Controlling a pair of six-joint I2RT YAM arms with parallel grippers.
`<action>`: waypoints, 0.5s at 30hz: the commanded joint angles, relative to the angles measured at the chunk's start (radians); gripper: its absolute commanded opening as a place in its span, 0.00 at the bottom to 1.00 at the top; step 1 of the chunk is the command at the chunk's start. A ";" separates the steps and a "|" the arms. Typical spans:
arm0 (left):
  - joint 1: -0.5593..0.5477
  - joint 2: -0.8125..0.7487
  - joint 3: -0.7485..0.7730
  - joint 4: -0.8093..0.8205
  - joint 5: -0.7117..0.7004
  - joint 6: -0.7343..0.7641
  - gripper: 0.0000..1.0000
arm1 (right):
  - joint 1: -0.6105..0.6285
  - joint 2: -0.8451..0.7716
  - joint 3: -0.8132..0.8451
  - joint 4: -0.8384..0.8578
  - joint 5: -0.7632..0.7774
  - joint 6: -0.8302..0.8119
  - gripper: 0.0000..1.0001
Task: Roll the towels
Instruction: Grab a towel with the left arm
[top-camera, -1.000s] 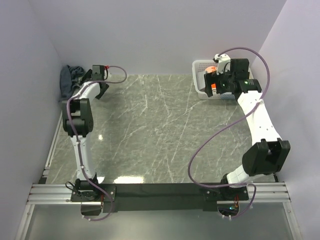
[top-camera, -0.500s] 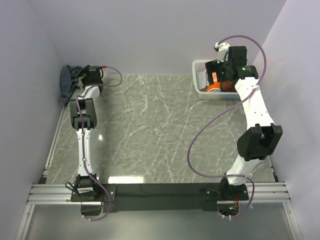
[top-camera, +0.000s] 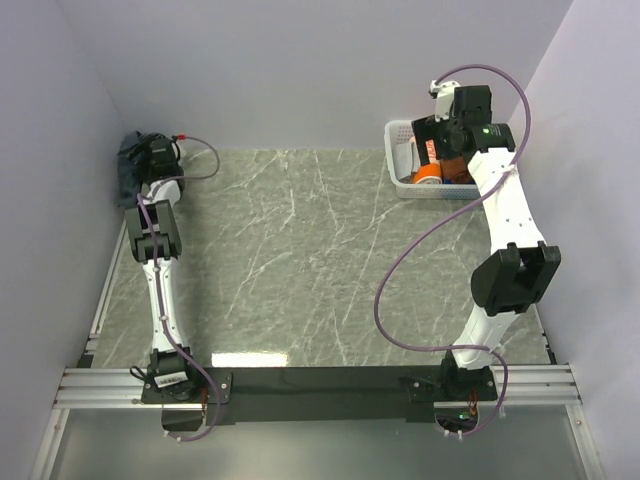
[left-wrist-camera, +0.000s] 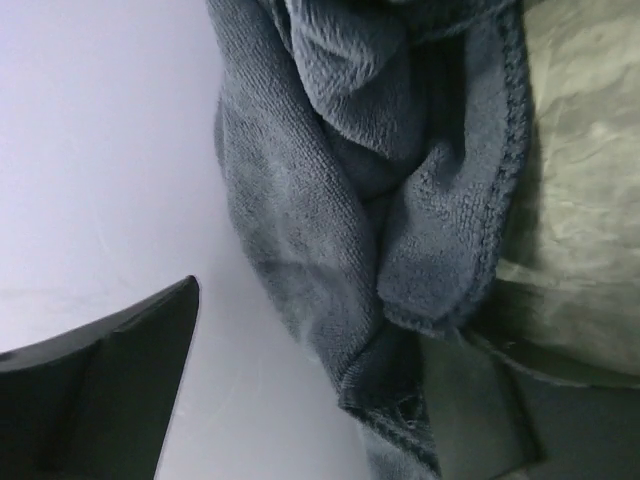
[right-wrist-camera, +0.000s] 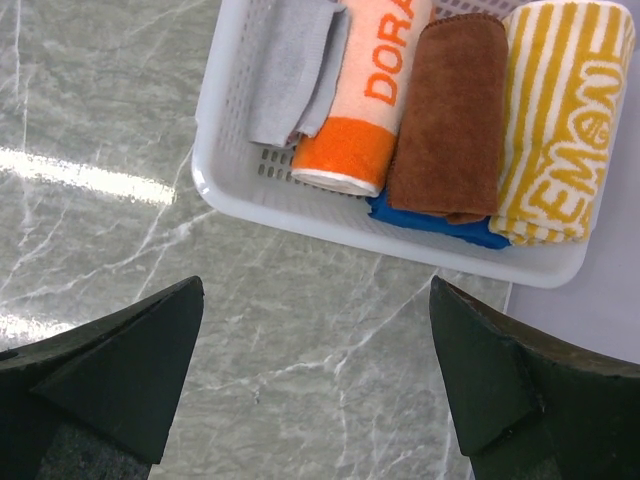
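Observation:
The towel (top-camera: 130, 165), dark navy and crumpled, lies bunched in the far left corner against the wall. My left gripper (top-camera: 152, 152) is pushed right up to it. In the left wrist view the towel (left-wrist-camera: 330, 190) hangs in thick folds between my fingers. One dark finger (left-wrist-camera: 110, 390) stands far to the left of the folds, and the other is mostly hidden behind the cloth's lower edge. The left gripper (left-wrist-camera: 330, 335) is open, with the jaws wide apart. My right gripper (right-wrist-camera: 315, 290) hovers open over the basket, holding nothing.
A white lattice basket (top-camera: 398, 132) stands at the far right corner; its near rim (right-wrist-camera: 350, 232) shows in the right wrist view. It holds rolled cloths: orange (right-wrist-camera: 370, 90), brown (right-wrist-camera: 450, 110), yellow-striped (right-wrist-camera: 560, 120), blue (right-wrist-camera: 430, 222), and a folded grey one (right-wrist-camera: 290, 70). Walls close in left, back and right.
My left arm has stretched back and left, bringing its gripper from just right of the towel in the corner onto it. The right gripper has drawn back over the basket.

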 joint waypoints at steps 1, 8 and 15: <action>0.015 0.054 -0.028 0.013 0.008 0.005 0.85 | 0.014 -0.011 0.020 -0.005 0.020 -0.016 1.00; -0.003 -0.026 -0.031 0.053 0.037 -0.004 0.16 | 0.012 -0.024 0.008 0.013 -0.035 -0.021 0.99; -0.173 -0.438 -0.246 -0.159 0.167 -0.245 0.00 | 0.012 -0.156 -0.175 0.093 -0.134 -0.029 0.98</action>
